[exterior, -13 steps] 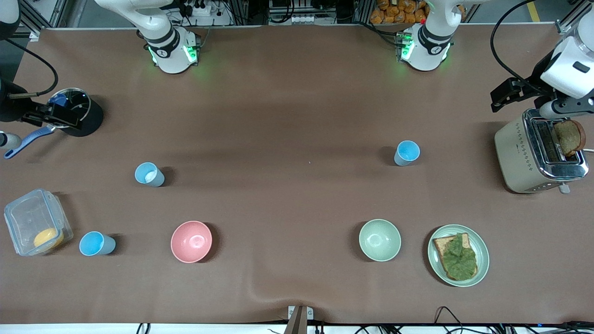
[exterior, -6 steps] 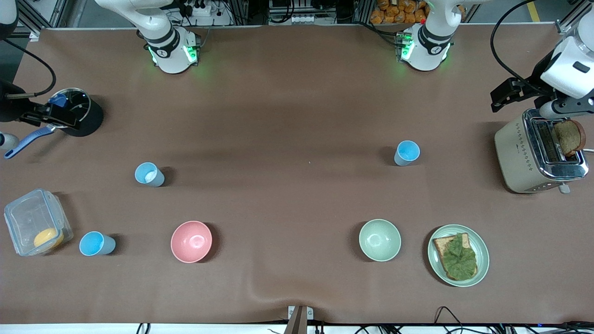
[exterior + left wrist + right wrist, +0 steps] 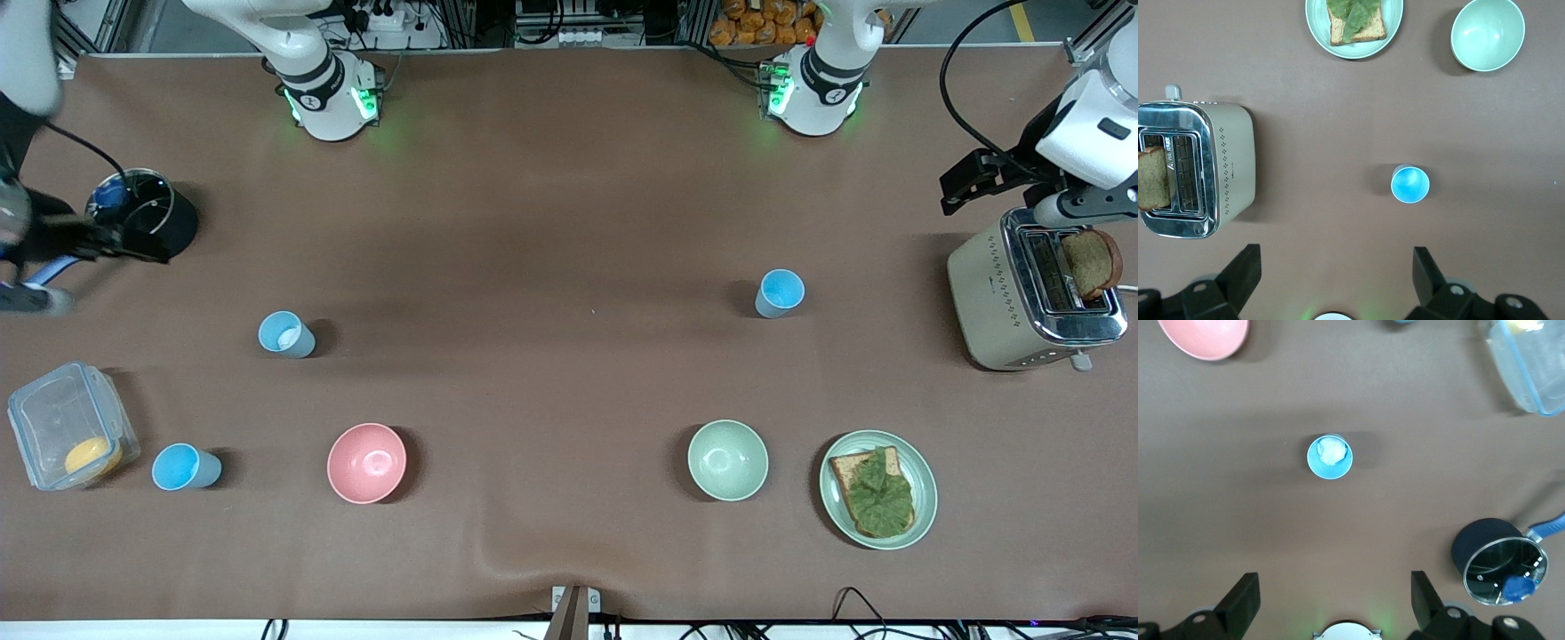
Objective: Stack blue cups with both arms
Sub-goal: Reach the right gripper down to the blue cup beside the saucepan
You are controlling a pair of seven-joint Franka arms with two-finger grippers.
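Note:
Three blue cups stand upright and apart on the brown table. One with a whitish patch inside (image 3: 286,335) shows in the right wrist view (image 3: 1330,457). Another (image 3: 185,468) stands beside the clear container, nearest the front camera. The third (image 3: 780,292) is toward the left arm's end and shows in the left wrist view (image 3: 1410,184). My right gripper (image 3: 107,244) (image 3: 1335,597) is open and empty, high over the pot. My left gripper (image 3: 969,182) (image 3: 1336,273) is open and empty, high beside the toaster.
A pink bowl (image 3: 366,462) and a pale green bowl (image 3: 727,460) sit nearer the front camera. A plate with toast and lettuce (image 3: 925,498), a toaster holding bread (image 3: 1005,293), a clear container (image 3: 53,418) and a black pot (image 3: 169,227) line the table's ends.
My right arm has shifted at the table's end by the pot and is blurred by motion. The left arm and the cups have not moved.

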